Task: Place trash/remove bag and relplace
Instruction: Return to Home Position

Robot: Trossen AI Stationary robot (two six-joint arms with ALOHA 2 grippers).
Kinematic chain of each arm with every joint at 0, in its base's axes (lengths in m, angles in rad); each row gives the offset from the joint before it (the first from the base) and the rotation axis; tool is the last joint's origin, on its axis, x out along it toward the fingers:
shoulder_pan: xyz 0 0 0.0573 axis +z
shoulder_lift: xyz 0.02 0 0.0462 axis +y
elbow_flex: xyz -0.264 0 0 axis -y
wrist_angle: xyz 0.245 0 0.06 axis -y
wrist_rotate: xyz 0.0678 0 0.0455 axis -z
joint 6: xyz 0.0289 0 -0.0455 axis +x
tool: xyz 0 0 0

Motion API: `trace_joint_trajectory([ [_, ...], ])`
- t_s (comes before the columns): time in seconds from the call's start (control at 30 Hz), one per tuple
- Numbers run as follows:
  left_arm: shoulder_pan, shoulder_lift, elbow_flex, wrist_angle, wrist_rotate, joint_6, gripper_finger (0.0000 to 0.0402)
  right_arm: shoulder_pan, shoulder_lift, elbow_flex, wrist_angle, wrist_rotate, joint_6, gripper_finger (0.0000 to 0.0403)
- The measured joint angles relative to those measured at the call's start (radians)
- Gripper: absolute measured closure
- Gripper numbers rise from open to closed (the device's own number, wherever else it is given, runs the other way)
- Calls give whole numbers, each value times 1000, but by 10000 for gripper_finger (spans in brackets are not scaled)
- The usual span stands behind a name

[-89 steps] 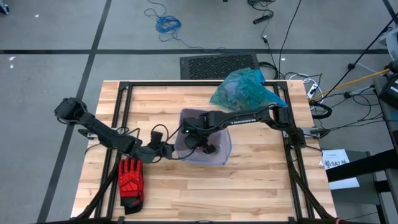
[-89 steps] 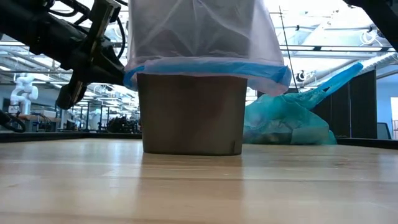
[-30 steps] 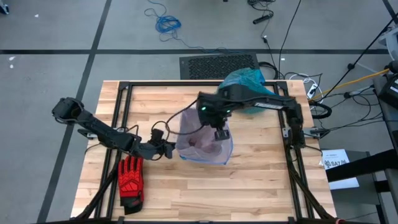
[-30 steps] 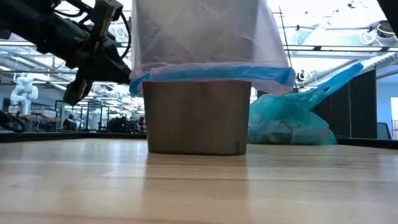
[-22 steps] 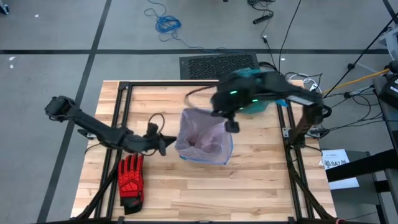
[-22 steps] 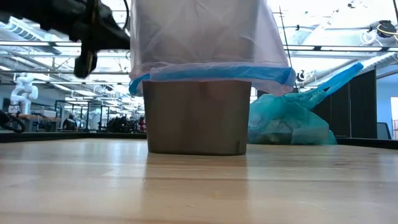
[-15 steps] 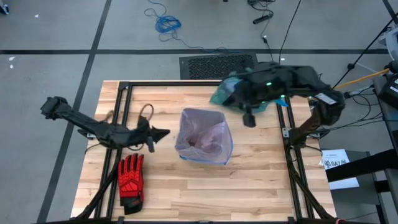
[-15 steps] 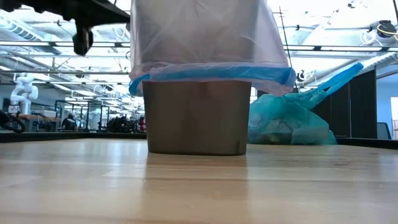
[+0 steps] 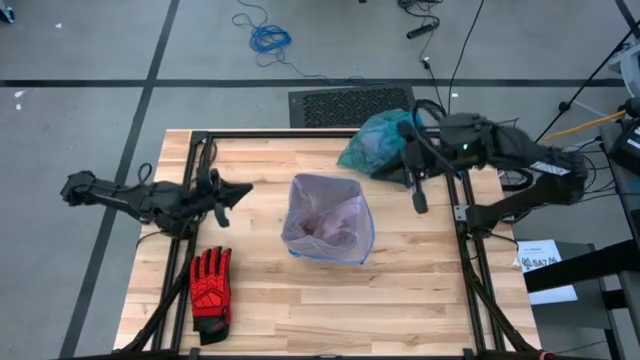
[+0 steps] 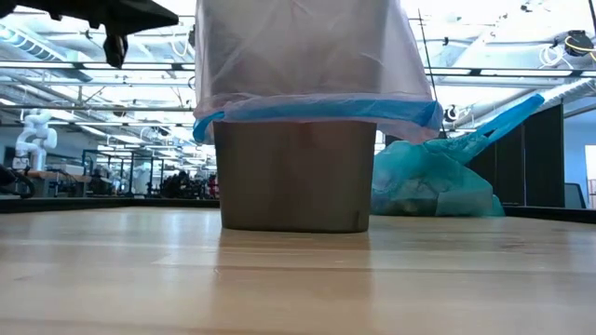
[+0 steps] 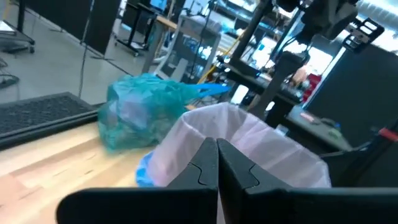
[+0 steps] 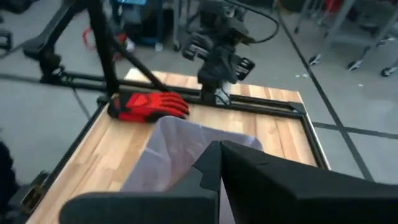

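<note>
Cut off by the low view's top edge: upper part of the lilac bag [image 10: 307, 56] and most of the left arm [image 10: 102, 14]. From above, bin [image 10: 293, 177] wholly hidden under that liner. Teal bag [image 9: 375, 145] partly covered by the right arm [image 9: 500, 148] from above, and by the bin at counter [image 10: 298, 279] level. Cannot tell what lies inside it through the plastic.

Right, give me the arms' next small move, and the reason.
Probably fold both arms back to their rest poses. The lilac bag already lines the bin, and the teal bag sits on the table beyond it. The left arm and right arm are both clear of the bin, jaws shut and empty.
</note>
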Motion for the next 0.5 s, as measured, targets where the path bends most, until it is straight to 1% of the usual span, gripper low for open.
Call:
trace_joint_trajectory([
  [0.17,94,10,0,-21,88,13,402,-46,-192,-425,364,0,66,403],
  [0.3,192,40,0,-44,156,38,402,-93,-340,-686,634,0,127,403],
  [0.4,280,44,0,-44,204,82,402,-126,-456,-830,745,7,157,403],
  [0.47,341,39,0,-46,229,93,402,-155,-531,-902,745,23,176,403],
  [0.5,370,25,4,-53,245,107,402,-171,-568,-933,718,46,198,403],
])
